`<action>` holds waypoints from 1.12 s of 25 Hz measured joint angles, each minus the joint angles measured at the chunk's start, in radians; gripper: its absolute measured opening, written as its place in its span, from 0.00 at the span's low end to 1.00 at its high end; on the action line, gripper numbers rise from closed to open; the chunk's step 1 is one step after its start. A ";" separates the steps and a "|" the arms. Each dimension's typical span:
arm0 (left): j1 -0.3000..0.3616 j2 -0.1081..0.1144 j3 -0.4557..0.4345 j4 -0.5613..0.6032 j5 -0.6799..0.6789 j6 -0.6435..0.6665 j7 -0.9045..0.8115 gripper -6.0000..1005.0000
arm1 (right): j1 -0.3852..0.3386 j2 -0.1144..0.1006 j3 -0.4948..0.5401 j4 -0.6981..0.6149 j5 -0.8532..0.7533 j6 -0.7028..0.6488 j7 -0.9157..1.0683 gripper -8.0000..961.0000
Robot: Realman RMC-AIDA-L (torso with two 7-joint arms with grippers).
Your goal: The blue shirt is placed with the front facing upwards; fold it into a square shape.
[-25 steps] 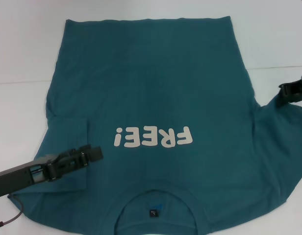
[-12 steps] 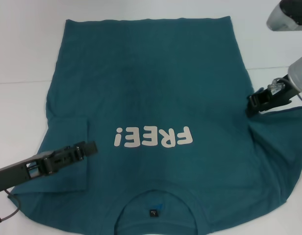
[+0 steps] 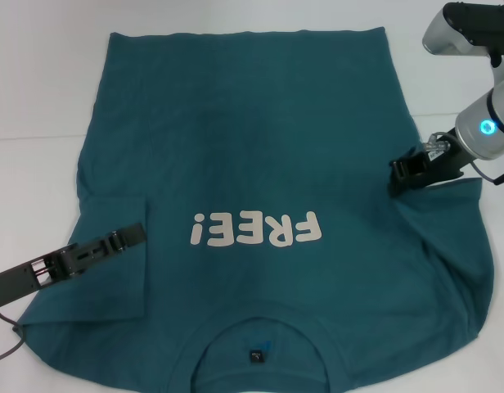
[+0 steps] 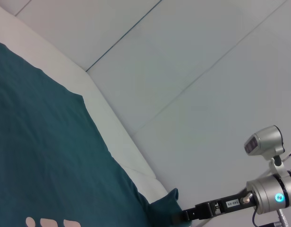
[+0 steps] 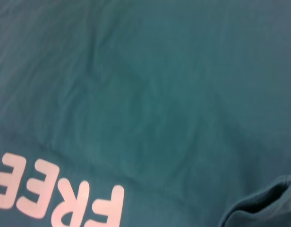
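Jaws of our right gripper (image 3: 397, 177) are pinched on the right sleeve of the blue shirt (image 3: 252, 147), lifting it inward over the body. Our left gripper (image 3: 131, 235) hovers above the already folded left sleeve; whether its jaws are apart we cannot tell. Beneath them the shirt lies print-up on the white tabletop (image 3: 39, 74). A weak pinch could drop the sleeve crooked.

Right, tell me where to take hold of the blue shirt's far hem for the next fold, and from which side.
Take the blue shirt at its two far hem corners, coming from the outer sides. The hem lies flat and straight across the table, so both corners are exposed. The right gripper is at the right sleeve; the left gripper is over the folded left sleeve.
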 joint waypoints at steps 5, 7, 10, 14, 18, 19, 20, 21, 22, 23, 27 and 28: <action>0.000 -0.001 -0.001 0.000 -0.005 -0.009 -0.005 0.75 | 0.013 0.011 0.000 0.012 0.001 0.027 0.034 0.04; 0.001 -0.001 -0.001 0.000 -0.011 -0.011 -0.005 0.75 | 0.027 0.013 -0.001 0.032 0.001 0.040 0.042 0.05; 0.001 -0.001 -0.001 0.000 -0.014 -0.013 -0.005 0.75 | 0.053 0.013 0.001 0.069 0.001 0.056 0.046 0.06; 0.001 -0.001 -0.001 0.000 -0.015 -0.015 -0.006 0.75 | 0.091 0.015 -0.018 0.106 -0.015 0.062 0.069 0.07; 0.001 -0.001 -0.003 0.000 -0.015 -0.016 -0.006 0.75 | 0.113 0.025 -0.073 0.113 -0.083 0.050 0.112 0.09; 0.001 -0.001 -0.005 0.000 -0.015 -0.016 -0.006 0.75 | 0.115 0.028 -0.087 0.110 -0.102 0.047 0.127 0.09; 0.001 -0.001 -0.007 0.000 -0.015 -0.016 -0.006 0.75 | 0.116 0.031 -0.100 0.108 -0.113 0.043 0.140 0.09; 0.001 -0.001 -0.008 0.000 -0.015 -0.016 -0.006 0.75 | 0.116 0.033 -0.112 0.107 -0.118 0.038 0.146 0.10; 0.002 -0.001 -0.010 0.000 -0.015 -0.015 -0.006 0.75 | 0.116 0.034 -0.125 0.107 -0.121 0.032 0.151 0.10; 0.002 -0.001 -0.010 0.000 -0.015 -0.016 -0.006 0.75 | 0.116 0.035 -0.141 0.107 -0.121 0.026 0.157 0.10; 0.005 -0.001 -0.011 0.000 -0.015 -0.017 -0.006 0.75 | 0.117 0.035 -0.201 0.090 -0.122 0.005 0.192 0.12; 0.006 -0.001 -0.011 0.000 -0.015 -0.019 -0.006 0.75 | 0.117 0.035 -0.208 0.082 -0.122 0.001 0.197 0.12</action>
